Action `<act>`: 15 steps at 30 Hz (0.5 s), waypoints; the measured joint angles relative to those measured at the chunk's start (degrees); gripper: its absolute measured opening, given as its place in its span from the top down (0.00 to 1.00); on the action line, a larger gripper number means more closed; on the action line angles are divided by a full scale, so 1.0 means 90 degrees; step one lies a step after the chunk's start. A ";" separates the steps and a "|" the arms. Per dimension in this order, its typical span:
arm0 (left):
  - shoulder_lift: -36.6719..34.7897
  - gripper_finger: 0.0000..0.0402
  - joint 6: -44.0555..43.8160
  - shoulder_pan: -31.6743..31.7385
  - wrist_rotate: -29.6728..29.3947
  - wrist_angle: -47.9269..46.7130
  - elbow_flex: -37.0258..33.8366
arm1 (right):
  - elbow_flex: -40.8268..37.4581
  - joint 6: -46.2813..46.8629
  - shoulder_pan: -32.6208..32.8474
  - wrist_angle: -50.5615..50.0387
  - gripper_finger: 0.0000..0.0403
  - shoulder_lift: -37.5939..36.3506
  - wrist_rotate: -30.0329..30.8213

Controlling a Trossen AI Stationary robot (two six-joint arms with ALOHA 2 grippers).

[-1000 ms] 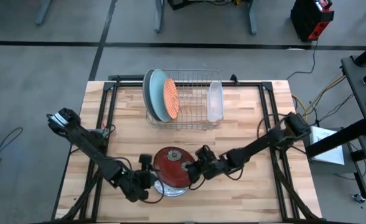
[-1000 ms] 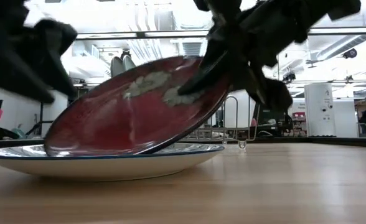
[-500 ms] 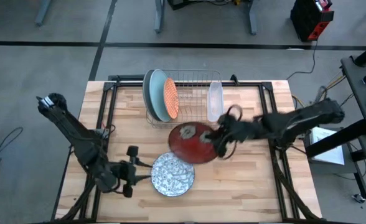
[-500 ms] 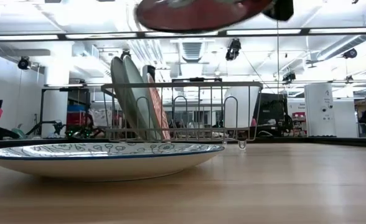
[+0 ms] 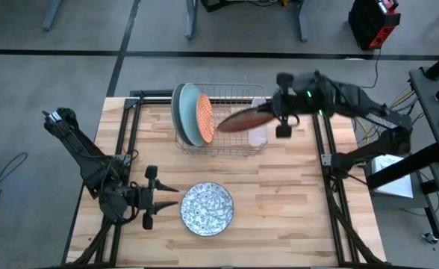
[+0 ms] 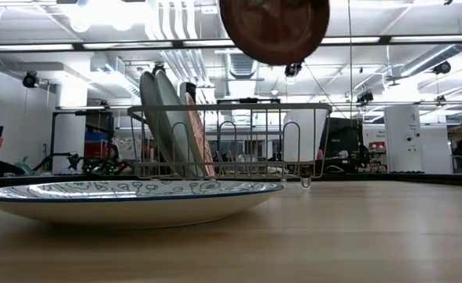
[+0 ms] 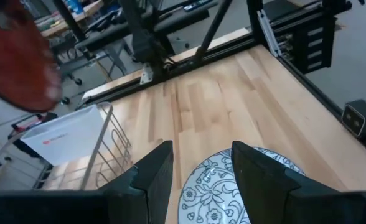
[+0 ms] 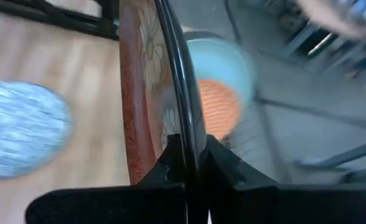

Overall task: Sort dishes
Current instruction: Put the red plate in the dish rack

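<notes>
My right gripper [image 5: 270,113] is shut on the dark red plate [image 5: 238,119], which hangs in the air over the wire rack [image 5: 231,146] at the table's far side. In the low view the red plate [image 6: 274,27] shows high above the rack [image 6: 231,141]. A grey plate [image 5: 178,112], a pale blue plate [image 5: 189,113] and an orange-and-white plate [image 5: 205,118] stand on edge in the rack's left part. The silvery-white patterned plate [image 5: 207,209] lies flat on the near table. My left gripper [image 7: 198,180] is open just left of it, touching nothing. My right gripper [image 8: 192,155] pinches the dark red plate's rim [image 8: 182,124] between its two fingers, one on each face. The fingers reach in from the table's right, at the plate's right edge [image 5: 260,114]. The plate is lifted clear and tilted, nearly edge-on in the right wrist view.
A clear plastic tub [image 5: 257,123] stands in the rack's right end, right below the held plate. Bare wood lies between the rack and the silvery-white plate [image 6: 129,200], and to the right of it. Black frame rails [image 5: 328,149] run along the table's sides.
My right gripper lifted the dark red plate off the silvery-white plate, where its left edge had rested, and carried it up and toward the far edge, over the rack, tipping it steeper. My left gripper drew back toward the table's left, away from the plates.
</notes>
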 joint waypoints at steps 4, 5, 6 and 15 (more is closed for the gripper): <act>0.0102 0.62 -0.0302 0.0000 -0.0038 0.0014 0.0000 | 0.0968 -0.1216 -0.0874 -0.0541 0.98 0.0871 -0.0724; 0.0139 0.62 -0.0346 0.0000 -0.0151 0.0047 0.0000 | 0.1233 -0.1551 -0.1075 -0.0647 0.98 0.1122 -0.0976; 0.0178 0.62 -0.0363 0.0000 -0.0295 0.0116 0.0000 | 0.1525 -0.1894 -0.1263 -0.0795 0.98 0.1378 -0.1255; 0.0500 0.62 -0.0872 0.0000 -0.1555 0.0294 0.0000 | 0.3691 -0.5154 -0.2138 -0.1924 0.98 0.3594 -0.1926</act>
